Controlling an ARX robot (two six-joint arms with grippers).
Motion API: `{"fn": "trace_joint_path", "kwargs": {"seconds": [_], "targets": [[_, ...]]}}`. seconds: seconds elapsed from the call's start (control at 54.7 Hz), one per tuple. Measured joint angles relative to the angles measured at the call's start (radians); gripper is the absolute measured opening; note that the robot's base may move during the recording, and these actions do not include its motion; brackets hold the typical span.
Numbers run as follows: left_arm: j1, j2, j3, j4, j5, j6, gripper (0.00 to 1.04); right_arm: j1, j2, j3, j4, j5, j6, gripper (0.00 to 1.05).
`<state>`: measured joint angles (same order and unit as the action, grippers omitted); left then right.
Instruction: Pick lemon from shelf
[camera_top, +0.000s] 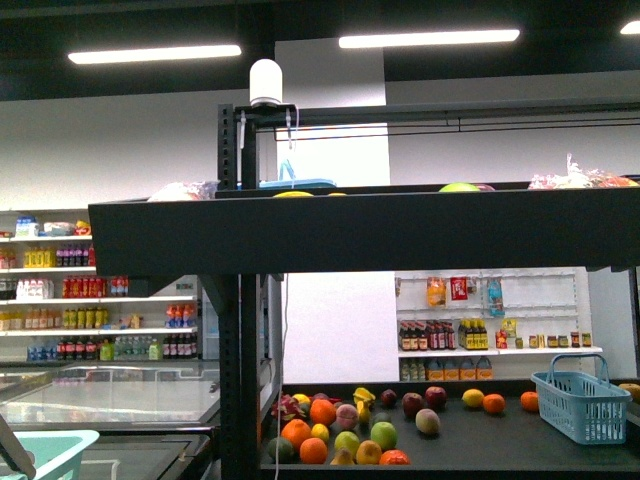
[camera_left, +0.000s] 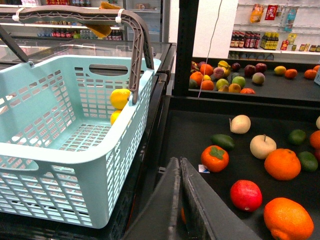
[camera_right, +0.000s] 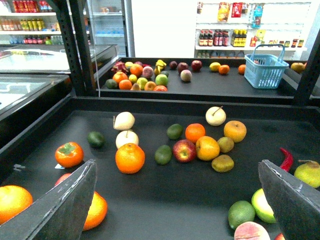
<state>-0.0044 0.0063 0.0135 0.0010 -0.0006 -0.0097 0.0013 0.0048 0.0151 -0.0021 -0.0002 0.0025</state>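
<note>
Left claw (camera_left: 179, 200) is sitting closed with its fingers pressed together and nothing between them, hovering over the edge of the shelf (camera_left: 200, 127) tray just beside the light-blue basket (camera_left: 65, 155). Two lemons (camera_left: 120, 98) are lying inside that basket against its far wall (one stacked above the other). Right claw (camera_right: 180, 200) is hanging wide open and empty over the fruit-strewn tray, an orange (camera_right: 130, 158) lying ahead of it.
</note>
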Motion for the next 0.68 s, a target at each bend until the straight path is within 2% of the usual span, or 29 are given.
{"fn": "trace_joint_path", "kwargs": {"seconds": [0.457,0.676], "targets": [[0.000,0.000,0.000,0.000,0.000,0.001,0.98,0.000,0.000,0.000,0.000,0.000,0.000,0.97],[0.000,0.000,0.000,0.000,0.000,0.002,0.97,0.000,0.000,0.000,0.000,0.000,0.000,0.97]]}}
